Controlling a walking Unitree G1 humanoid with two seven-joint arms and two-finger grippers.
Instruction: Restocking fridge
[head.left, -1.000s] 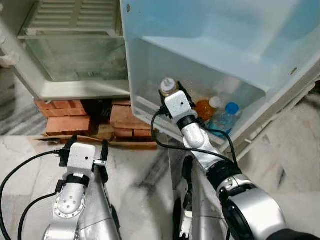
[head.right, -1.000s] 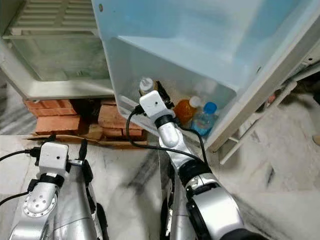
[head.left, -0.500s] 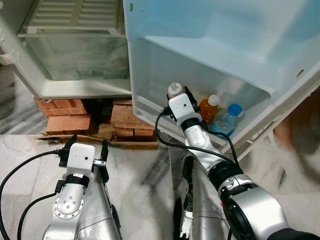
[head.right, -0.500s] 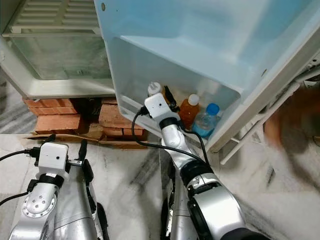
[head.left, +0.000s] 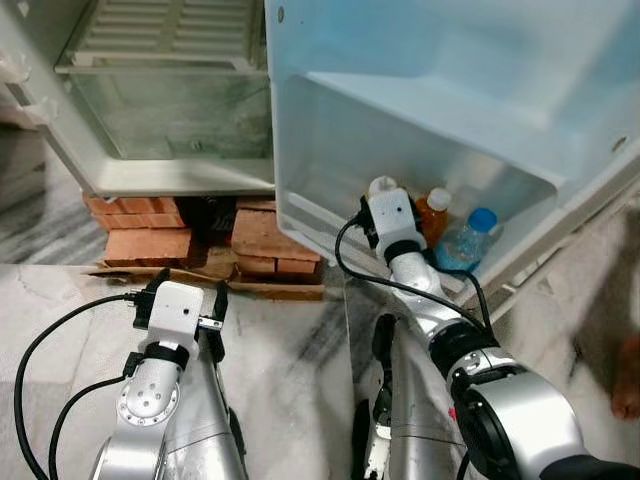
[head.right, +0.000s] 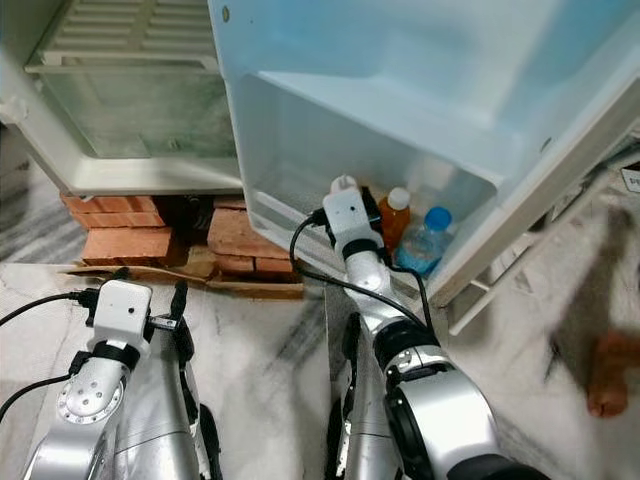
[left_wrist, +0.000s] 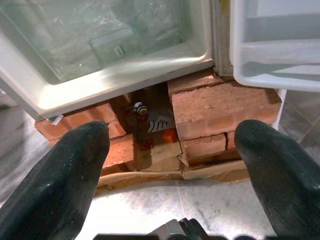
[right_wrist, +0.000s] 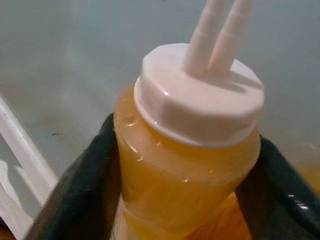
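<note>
My right gripper (right_wrist: 186, 202) is shut on a juice bottle (right_wrist: 185, 160) of yellow-orange liquid with a white cap (head.left: 381, 186). It holds the bottle upright inside the lower shelf (head.left: 310, 215) of the open fridge door. Right beside it in that shelf stand an orange drink bottle (head.left: 436, 210) with a white cap and a water bottle (head.left: 468, 238) with a blue cap. My left gripper (left_wrist: 170, 170) is open and holds nothing, low above the floor in front of the fridge base.
The fridge's open lower compartment holds a clear crisper drawer (head.left: 170, 110). The fridge rests on red bricks (head.left: 270, 235) and cardboard. Marble floor (head.left: 290, 340) lies below. A blurred reddish shape (head.right: 605, 375), perhaps a person's foot, is at the far right.
My right gripper has carried the juice bottle lower and deeper into the door shelf, closer to the orange bottle. The camera has shifted a little. The left arm has not moved.
</note>
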